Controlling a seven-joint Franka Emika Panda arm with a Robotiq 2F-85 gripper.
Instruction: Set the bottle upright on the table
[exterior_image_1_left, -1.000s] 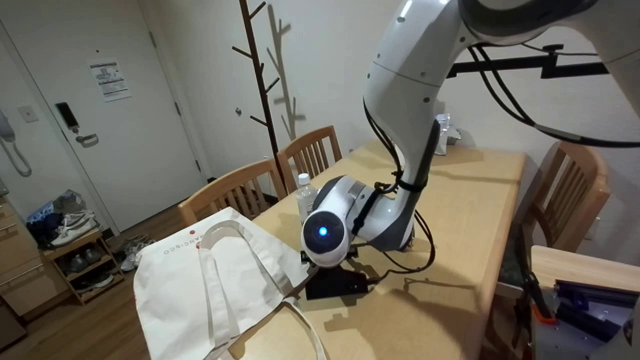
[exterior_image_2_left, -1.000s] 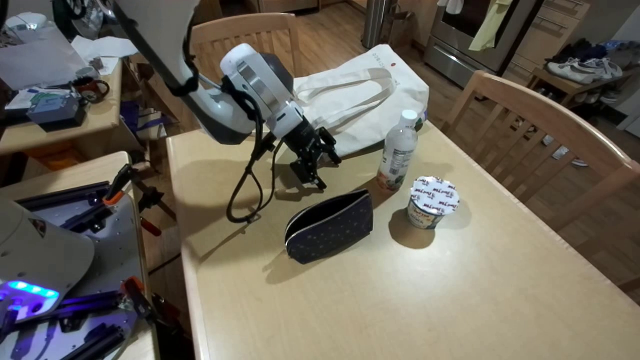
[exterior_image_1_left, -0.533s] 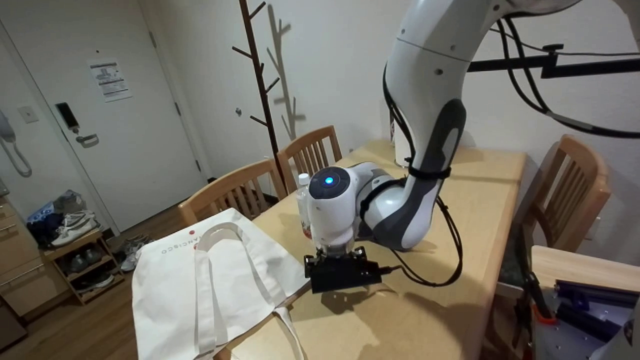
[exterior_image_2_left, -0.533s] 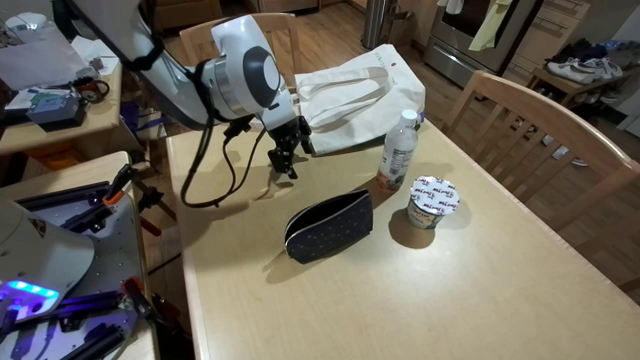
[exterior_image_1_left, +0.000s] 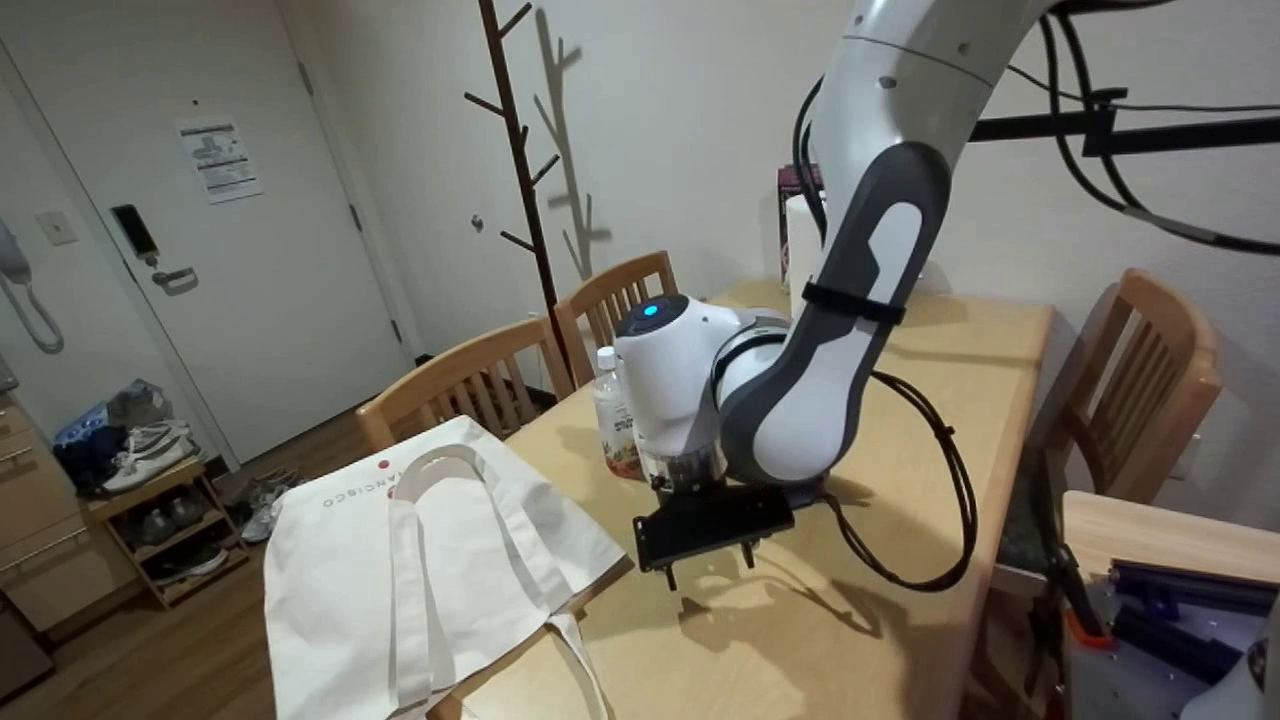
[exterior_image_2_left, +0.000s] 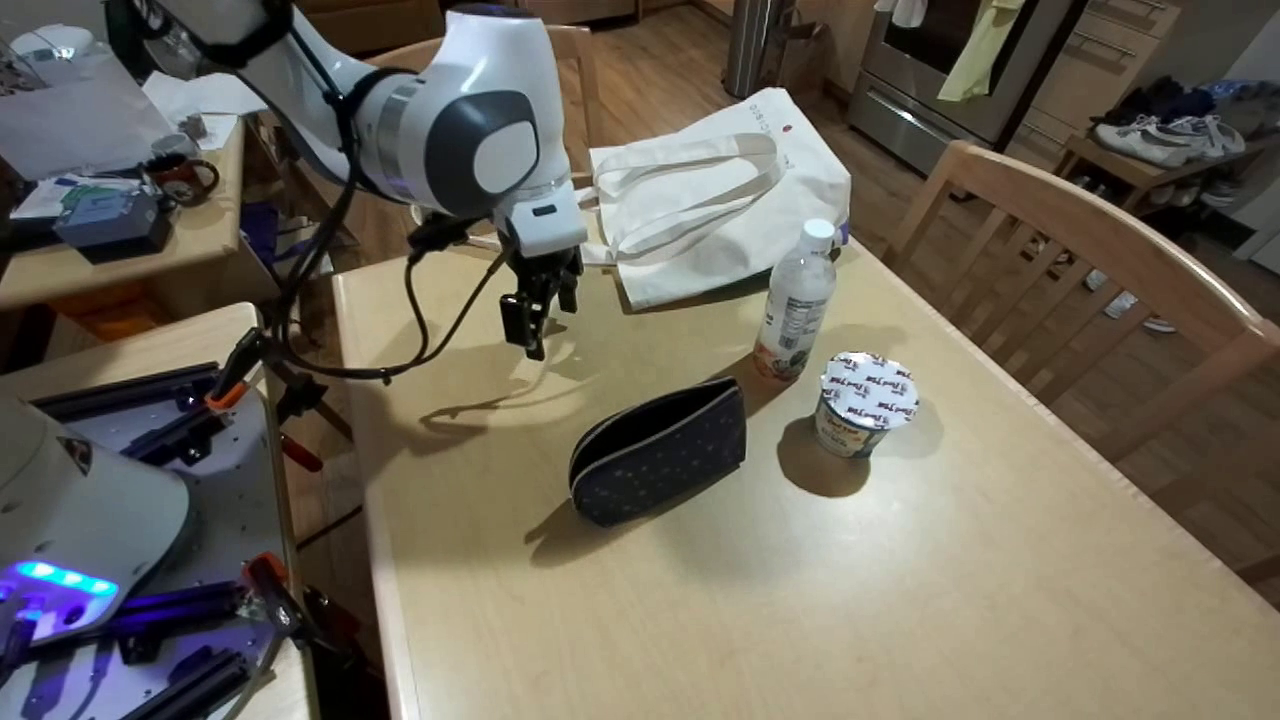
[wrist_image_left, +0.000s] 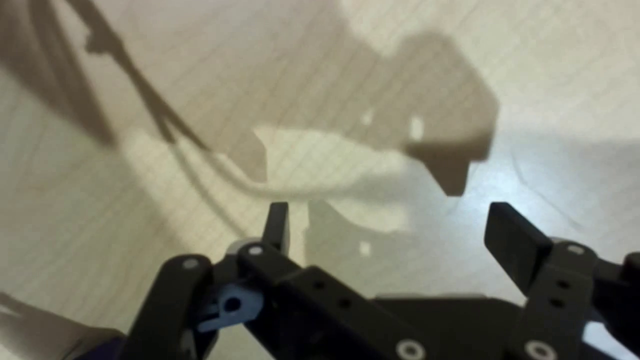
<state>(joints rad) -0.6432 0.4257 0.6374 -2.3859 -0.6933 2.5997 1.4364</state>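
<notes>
Widely parted, fingers (wrist_image_left: 515, 244) hang over the table (exterior_image_2_left: 920, 590), within its edges, well away from the upright bottle (exterior_image_2_left: 797, 300).

In an exterior view, a white canvas tote bag (exterior_image_2_left: 730, 250) lies at the upper middle of the frame. Near the centre, a dark navy pouch (exterior_image_2_left: 665, 465) of pale-dotted fabric gapes open; to its right, near but apart, stands a round, printed, foil-lidded cup (exterior_image_2_left: 865, 405). A slatted light-wood chair (exterior_image_2_left: 1100, 215) occupies the right edge. In an exterior view, a dark brown branching coat rack (exterior_image_1_left: 526, 180) rises at the upper middle, right of a white door (exterior_image_1_left: 250, 300); a low wooden shoe rack (exterior_image_1_left: 155, 488) sits at lower left.
</notes>
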